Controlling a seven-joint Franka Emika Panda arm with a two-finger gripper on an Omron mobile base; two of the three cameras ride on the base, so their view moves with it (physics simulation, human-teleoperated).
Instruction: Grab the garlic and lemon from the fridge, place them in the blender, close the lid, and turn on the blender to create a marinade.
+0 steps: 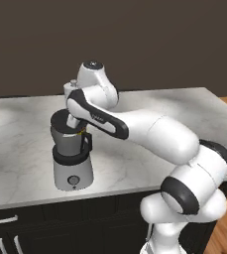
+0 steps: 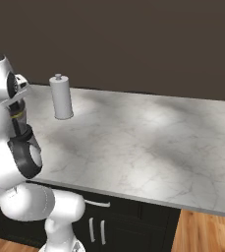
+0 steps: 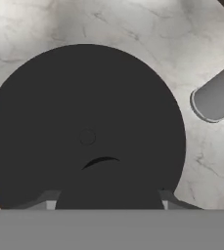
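The gripper (image 1: 74,124) is right on top of the blender (image 1: 72,158), and it points straight down. Its fingers are closed on the short plug in the middle of the lid (image 1: 61,120). The lid is a flat black circle, and it sits on the mouth of the jar. From the hand's own camera, the lid (image 3: 84,127) looks like a big dark round plate, with pale marble counter (image 3: 133,24) all around it.

The blender stands near the front edge of the counter (image 1: 26,124). It has a grey bottom with a round knob (image 1: 73,180) and a black handle on the side.

A tall white cylinder (image 2: 61,97) with a small knob on top stands upright farther back on the counter (image 2: 148,138). Black cabinets (image 2: 124,221) are under the counter.
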